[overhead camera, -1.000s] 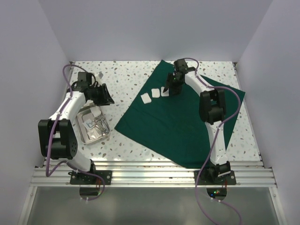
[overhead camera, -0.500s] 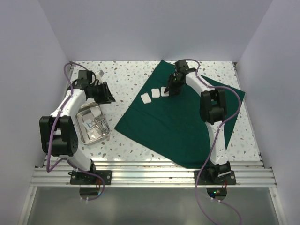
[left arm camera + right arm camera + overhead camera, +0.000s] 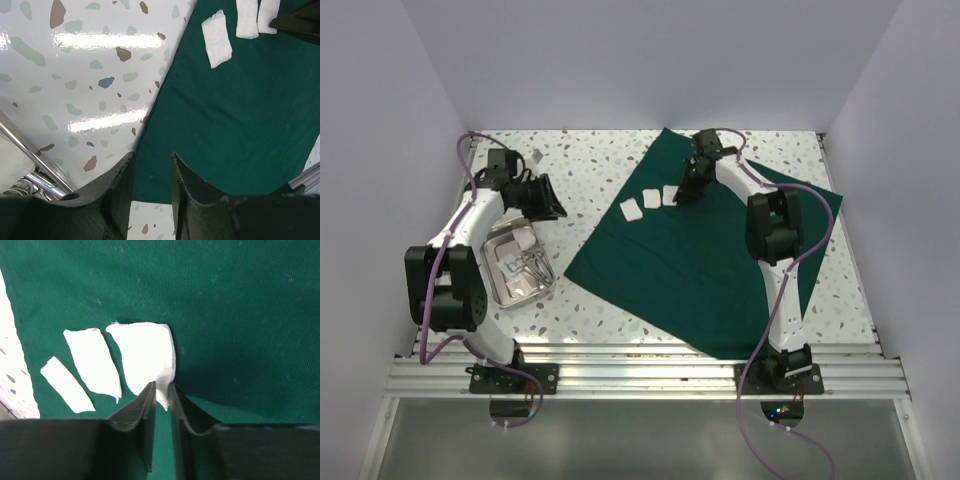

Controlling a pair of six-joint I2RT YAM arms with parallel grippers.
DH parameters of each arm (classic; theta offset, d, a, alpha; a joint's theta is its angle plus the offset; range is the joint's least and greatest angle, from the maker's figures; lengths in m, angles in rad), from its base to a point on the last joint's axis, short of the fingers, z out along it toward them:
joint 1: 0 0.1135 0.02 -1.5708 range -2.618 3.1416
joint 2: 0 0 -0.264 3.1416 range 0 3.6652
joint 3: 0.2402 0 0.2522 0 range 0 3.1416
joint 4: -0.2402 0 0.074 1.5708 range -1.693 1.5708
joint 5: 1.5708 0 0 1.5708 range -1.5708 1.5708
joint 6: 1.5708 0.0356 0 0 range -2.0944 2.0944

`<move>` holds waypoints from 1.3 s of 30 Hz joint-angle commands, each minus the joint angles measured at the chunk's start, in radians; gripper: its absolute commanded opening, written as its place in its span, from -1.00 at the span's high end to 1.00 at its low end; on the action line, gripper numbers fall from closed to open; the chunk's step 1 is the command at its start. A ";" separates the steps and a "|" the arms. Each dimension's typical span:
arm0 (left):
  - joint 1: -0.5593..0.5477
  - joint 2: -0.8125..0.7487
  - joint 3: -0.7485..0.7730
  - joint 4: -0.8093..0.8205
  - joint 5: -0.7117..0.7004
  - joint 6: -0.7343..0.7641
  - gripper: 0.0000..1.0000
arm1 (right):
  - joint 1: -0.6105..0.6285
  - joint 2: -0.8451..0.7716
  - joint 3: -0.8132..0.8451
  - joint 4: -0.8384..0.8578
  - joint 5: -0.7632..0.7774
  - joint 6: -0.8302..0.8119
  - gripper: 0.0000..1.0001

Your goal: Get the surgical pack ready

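Green cloth [image 3: 700,270] lies flat and open on the terrazzo table [image 3: 590,160], one corner toward the far wall, nothing folded yet. Three white gauze squares [image 3: 652,199] sit in a row near its far left edge, close together but apart. Your right gripper [image 3: 161,387] is down at the third square [image 3: 145,355], the one nearest the cloth's middle. Its jaws stand almost together, with a thin slit between them and that square's near corner showing in the slit. Whether the corner is pinched or only lies under the tips, you cannot tell from these views. Your left gripper [image 3: 152,157] hangs over bare table between the cloth edge and the steel tray [image 3: 505,298], jaws a little apart, nothing in them. The tray rests off the cloth, well to the left, with the scissors [image 3: 528,264] lying in it. My reading is that you are in the laying-out step: gauze on, tray and steel not yet brought over. The next move likely calls for lifting the right tool straight up so the square does not drag. After that, take the tray by its rim with the left and set it on the cloth's open middle. The gauze row lies near the left arm's likely path, so come in on its near side. Thin gauze may also cling to a fingertip.
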 commanded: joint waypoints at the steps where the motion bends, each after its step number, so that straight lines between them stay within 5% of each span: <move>1: 0.004 0.006 0.038 0.023 0.025 0.020 0.26 | 0.005 -0.005 0.029 -0.001 -0.020 0.014 0.73; 4: 0.004 0.009 0.036 0.025 0.028 0.018 0.26 | 0.005 -0.005 0.058 -0.012 -0.021 0.015 1.00; 21: 0.004 0.018 0.026 0.043 0.046 0.008 0.26 | 0.050 -0.045 0.211 -0.012 -0.136 -0.017 1.00; 39: 0.004 0.013 0.022 0.037 0.049 0.012 0.25 | 0.066 0.012 0.130 0.031 -0.178 -0.029 1.00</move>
